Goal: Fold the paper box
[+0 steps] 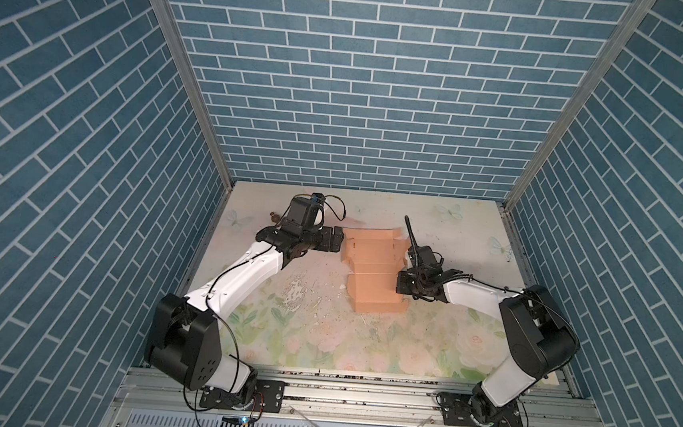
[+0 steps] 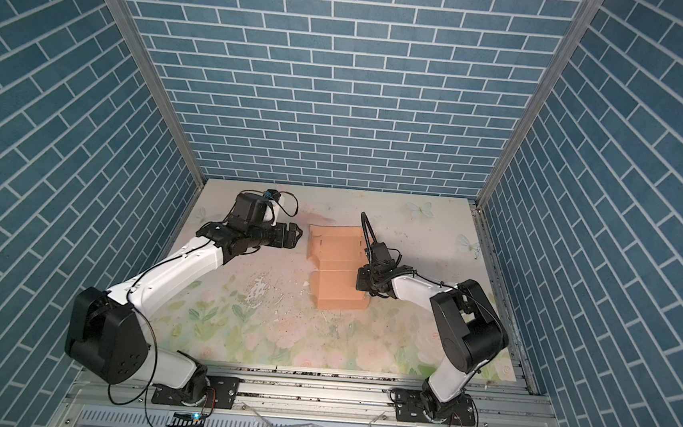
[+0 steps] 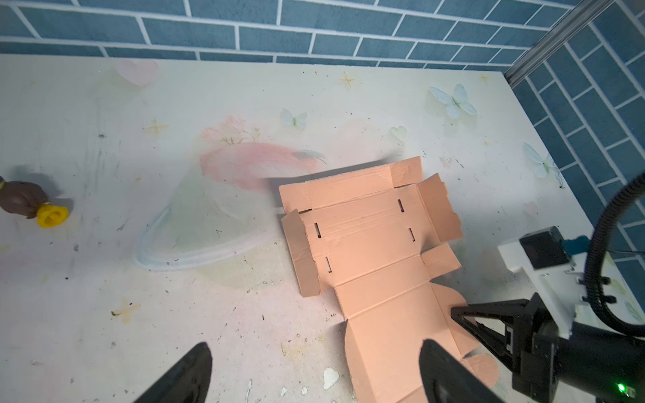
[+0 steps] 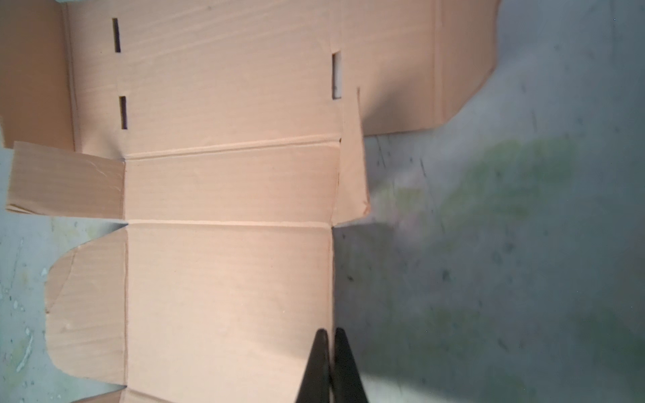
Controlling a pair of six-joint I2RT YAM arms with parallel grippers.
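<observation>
The paper box (image 1: pixel 373 267) (image 2: pixel 336 264) lies as a flat, creased peach-orange sheet with slots and side flaps on the flowered table, mid-back. My right gripper (image 1: pixel 400 285) (image 2: pixel 361 280) is at its right edge, level with the near panel. In the right wrist view the right gripper (image 4: pixel 330 335) is shut, pinching the upturned side flap of the paper box (image 4: pixel 227 279). My left gripper (image 1: pixel 335 239) (image 2: pixel 292 235) is open by the sheet's far left corner. In the left wrist view the left gripper (image 3: pixel 316 349) has one finger over the near panel of the paper box (image 3: pixel 366 237).
A small brown-and-yellow object (image 3: pixel 35 206) (image 1: pixel 275 217) lies near the back left, beside the left arm's wrist. Blue brick walls enclose the table (image 1: pixel 321 338) on three sides. The mat has worn, peeled patches (image 1: pixel 296 292) to the left of the sheet.
</observation>
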